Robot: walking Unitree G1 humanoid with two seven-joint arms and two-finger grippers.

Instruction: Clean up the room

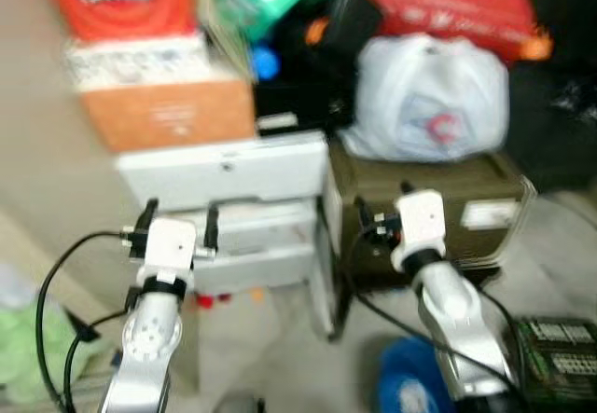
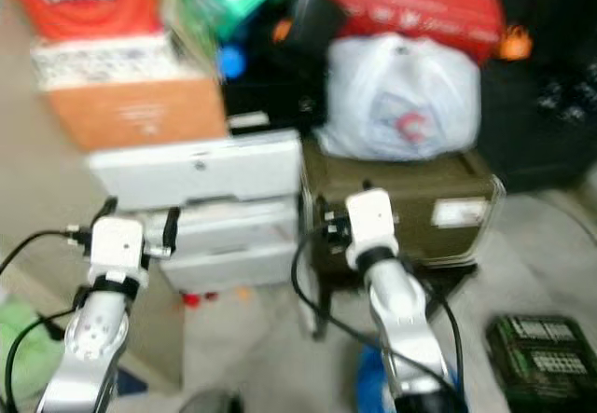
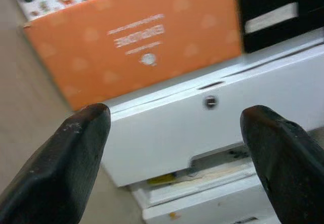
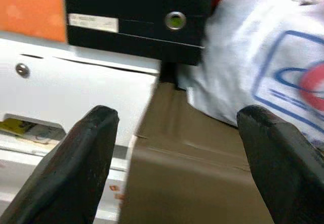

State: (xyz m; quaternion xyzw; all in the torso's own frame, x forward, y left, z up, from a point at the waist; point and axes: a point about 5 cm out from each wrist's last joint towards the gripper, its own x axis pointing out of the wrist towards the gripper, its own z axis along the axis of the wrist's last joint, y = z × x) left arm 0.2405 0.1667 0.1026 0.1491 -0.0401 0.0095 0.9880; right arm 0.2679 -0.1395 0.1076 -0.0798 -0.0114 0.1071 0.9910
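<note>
Empty-handed, my left tool (image 3: 172, 158) and right tool (image 4: 177, 158) gape wide before the white drawers (image 1: 252, 236) and the brown case; picking something to tidy comes next.

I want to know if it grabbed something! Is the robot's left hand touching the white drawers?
Apart. The left wrist view shows the left gripper open, with the white drawer unit beyond its fingertips.

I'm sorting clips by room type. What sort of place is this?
Probably a storage corner of a home: an orange box on a white drawer unit, a full white plastic bag on a brown case, and more bags piled behind.
</note>
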